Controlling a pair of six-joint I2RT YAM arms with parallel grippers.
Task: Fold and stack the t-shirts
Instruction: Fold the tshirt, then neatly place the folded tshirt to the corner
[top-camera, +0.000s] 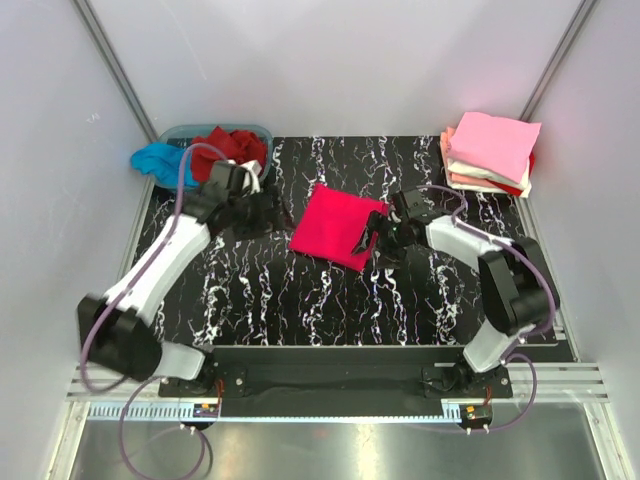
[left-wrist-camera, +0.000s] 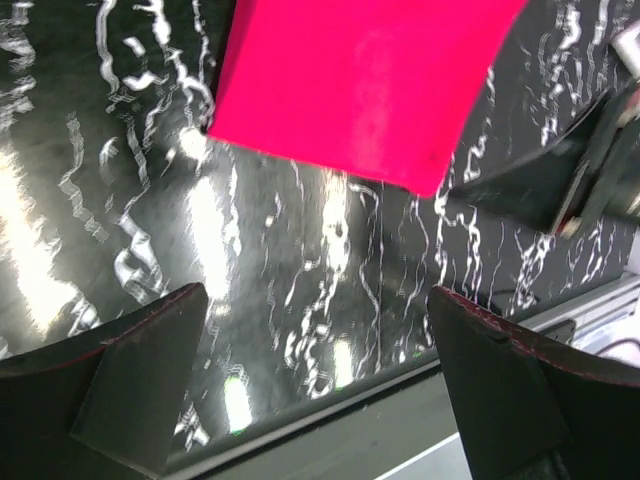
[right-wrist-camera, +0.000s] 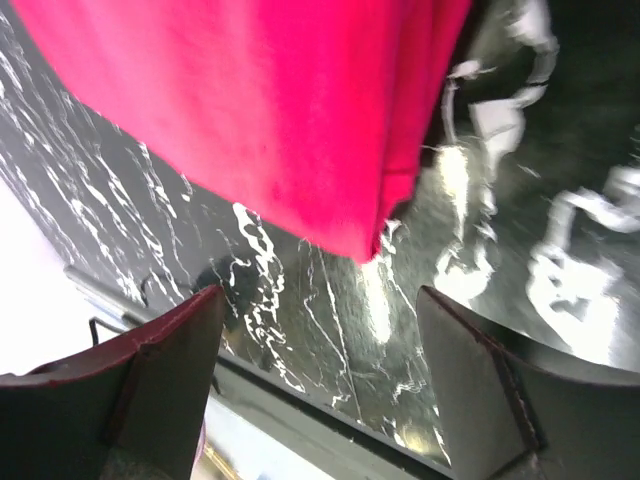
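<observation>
Both grippers gape empty, left gripper (top-camera: 268, 215) and right gripper (top-camera: 372, 240) flanking the folded pinkish-red tee (top-camera: 335, 225) mid-table, not yet on the folded stack (top-camera: 490, 150) far right, while dark red tee (top-camera: 232, 145) and turquoise tee (top-camera: 155, 160) wait unfolded at the tub (top-camera: 180, 131) far left.

Black marbled table (top-camera: 280, 300), folded pinkish-red t-shirt (top-camera: 335, 225), stacked t-shirts (top-camera: 492, 150), blue tub (top-camera: 190, 129)

Folded pinkish-red t-shirt (top-camera: 337, 226) flat at centre; folded stack (top-camera: 490, 152) far right corner.
</observation>
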